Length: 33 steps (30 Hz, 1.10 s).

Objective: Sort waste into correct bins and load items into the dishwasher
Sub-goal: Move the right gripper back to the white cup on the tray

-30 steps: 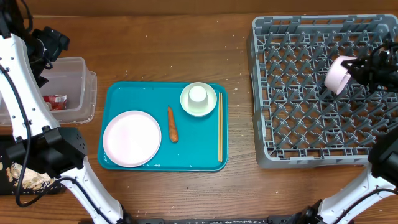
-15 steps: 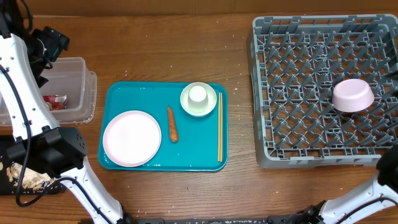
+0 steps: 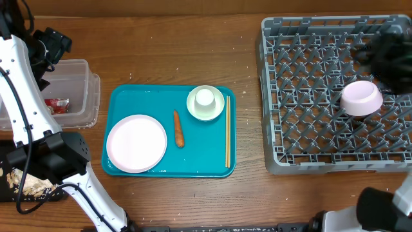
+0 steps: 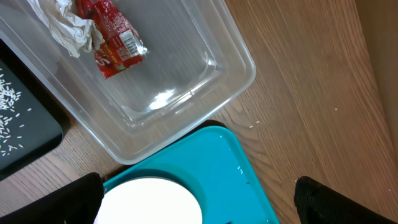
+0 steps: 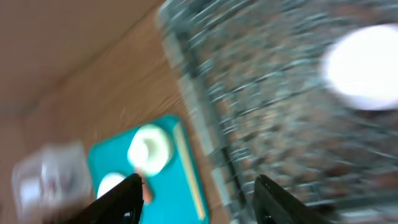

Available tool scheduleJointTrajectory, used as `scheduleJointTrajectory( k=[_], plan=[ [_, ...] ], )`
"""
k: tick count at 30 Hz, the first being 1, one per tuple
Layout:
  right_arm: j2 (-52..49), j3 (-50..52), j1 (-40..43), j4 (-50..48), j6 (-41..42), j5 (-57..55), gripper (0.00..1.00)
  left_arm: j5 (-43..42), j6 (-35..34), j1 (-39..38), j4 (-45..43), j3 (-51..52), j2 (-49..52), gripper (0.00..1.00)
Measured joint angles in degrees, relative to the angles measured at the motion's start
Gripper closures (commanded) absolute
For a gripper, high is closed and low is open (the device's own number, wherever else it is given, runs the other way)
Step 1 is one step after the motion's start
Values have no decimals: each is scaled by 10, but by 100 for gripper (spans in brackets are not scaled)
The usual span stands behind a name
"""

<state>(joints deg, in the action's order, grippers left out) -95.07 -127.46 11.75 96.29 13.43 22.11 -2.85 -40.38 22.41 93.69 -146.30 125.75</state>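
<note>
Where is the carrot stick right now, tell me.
Overhead view: the carrot stick lies on the teal tray, between the white plate and the chopsticks.

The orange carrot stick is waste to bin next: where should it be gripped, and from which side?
Take the small orange carrot stick at mid-length from above, closing across its narrow width: it lies flat on the teal rectangular tray, with bare tray on both sides.
</note>
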Motion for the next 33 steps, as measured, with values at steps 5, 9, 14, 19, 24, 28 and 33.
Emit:
scheduleJointTrajectory(
  k=[5,9,14,19,24,28,33],
  plan=[
    [-21,20,-210,-97,17,-12,20,0,0,0,0,0,0,0],
    [-74,51,-330,-182,61,-75,1,0,0,0,0,0,0,0],
    [-176,74,-432,-259,96,-138,0,0,0,0,0,0,0,0],
    [-274,86,-487,-285,145,-227,0,0,0,0,0,0,0,0],
    [-315,86,-494,-289,187,-258,0,0,0,0,0,0,0,0],
    [-345,86,-493,-289,209,-266,9,0,0,0,0,0,0,0],
    [-368,86,-495,-282,221,-264,16,0,0,0,0,0,0,0]
  ],
)
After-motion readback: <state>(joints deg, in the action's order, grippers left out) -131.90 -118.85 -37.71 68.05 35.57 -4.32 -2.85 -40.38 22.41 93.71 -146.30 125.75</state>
